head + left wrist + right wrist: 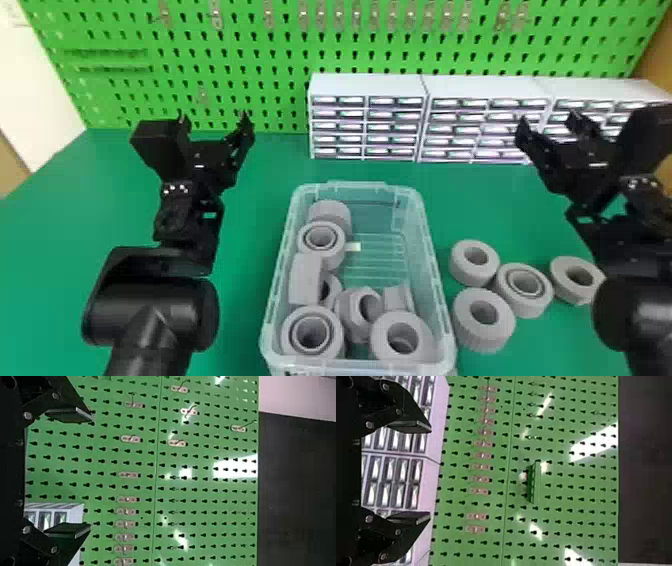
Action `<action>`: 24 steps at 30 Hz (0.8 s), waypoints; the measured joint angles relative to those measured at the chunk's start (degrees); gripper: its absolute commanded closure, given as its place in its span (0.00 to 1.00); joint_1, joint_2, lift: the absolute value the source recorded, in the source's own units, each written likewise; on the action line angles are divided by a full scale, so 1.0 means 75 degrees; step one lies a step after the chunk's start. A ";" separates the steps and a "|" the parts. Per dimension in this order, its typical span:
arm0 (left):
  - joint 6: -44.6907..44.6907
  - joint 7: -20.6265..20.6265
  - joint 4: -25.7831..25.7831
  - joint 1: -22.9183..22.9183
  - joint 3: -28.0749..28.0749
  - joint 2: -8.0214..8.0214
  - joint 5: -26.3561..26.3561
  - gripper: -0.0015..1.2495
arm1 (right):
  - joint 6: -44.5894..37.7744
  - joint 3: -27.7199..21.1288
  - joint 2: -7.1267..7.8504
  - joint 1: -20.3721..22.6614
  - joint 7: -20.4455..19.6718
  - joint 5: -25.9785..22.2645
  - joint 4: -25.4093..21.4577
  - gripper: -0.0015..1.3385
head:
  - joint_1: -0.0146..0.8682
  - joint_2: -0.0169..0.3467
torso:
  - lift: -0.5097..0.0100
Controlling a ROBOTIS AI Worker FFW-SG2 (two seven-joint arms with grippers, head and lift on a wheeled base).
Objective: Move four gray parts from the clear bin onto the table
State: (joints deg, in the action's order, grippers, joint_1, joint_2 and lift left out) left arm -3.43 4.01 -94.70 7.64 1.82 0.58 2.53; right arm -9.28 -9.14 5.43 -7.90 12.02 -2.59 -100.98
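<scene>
Your surface (240,225) gives the bin (350,187) a flat seat in the middle, probably so either side can reach it. The board (115,30) rises behind, and the drawers (365,127) stand against its foot, toward twelve to two o'clock from the bin, leaving you working room in front.

You have the left gripper (215,122) up at about ten o'clock from the bin and the right gripper (550,122) at about two, both spread wide with nothing between the fingers. Held apart like that, they seem meant to keep off the bin and its load.

Four gray parts (482,341) lie on the surface at three to four o'clock from the bin, close to its wall, holes facing up. That is likely a short carry for your right side, and the count asked for looks met. More parts (306,277) sit in the bin, some tipped or on edge, heaped along nine o'clock and at six; I judge they should be left alone.

The head view gives you the bin's inside. The left wrist view adds the dark area (297,494) past the board's top edge; the right wrist view adds a small green rack (537,483) jutting from the board.
</scene>
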 measured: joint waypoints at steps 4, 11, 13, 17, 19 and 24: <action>0.0000 -0.0111 0.0020 -0.0098 -0.0142 -0.0066 -0.0082 0.24 | -0.0052 -0.0104 -0.0026 0.0122 -0.0054 0.0026 0.0000 0.37 | 0.80 0.24 | 0.88; 0.0000 -0.0280 0.0122 -0.0020 -0.0232 -0.0078 -0.0102 0.24 | -0.0133 -0.0225 -0.0073 0.0284 -0.0069 0.0040 -0.0003 0.37 | 0.80 0.24 | 0.88; 0.0000 -0.0280 0.0149 -0.0016 -0.0213 -0.0079 -0.0095 0.24 | -0.0133 -0.0233 -0.0055 0.0320 -0.0069 0.0043 -0.0025 0.37 | 0.80 0.24 | 0.88; 0.0000 -0.0277 0.0205 -0.0025 -0.0145 -0.0078 -0.0057 0.24 | -0.0133 -0.0355 -0.0061 0.0433 -0.0069 0.0079 -0.0129 0.37 | 0.80 0.24 | 0.88; 0.0000 -0.0277 0.0212 -0.0030 -0.0146 -0.0078 -0.0029 0.24 | -0.0133 -0.0417 -0.0082 0.0457 -0.0068 0.0092 -0.0156 0.37 | 0.80 0.24 | 0.88; 0.0000 -0.0279 0.0217 -0.0021 -0.0212 -0.0078 0.0010 0.24 | -0.0133 -0.0511 -0.0102 0.0452 -0.0068 0.0114 -0.0175 0.37 | 0.80 0.24 | 0.88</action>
State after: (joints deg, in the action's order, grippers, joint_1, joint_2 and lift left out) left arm -3.43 1.91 -93.07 7.48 0.23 0.00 2.60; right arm -10.28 -12.98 4.67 -4.51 11.51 -1.74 -102.29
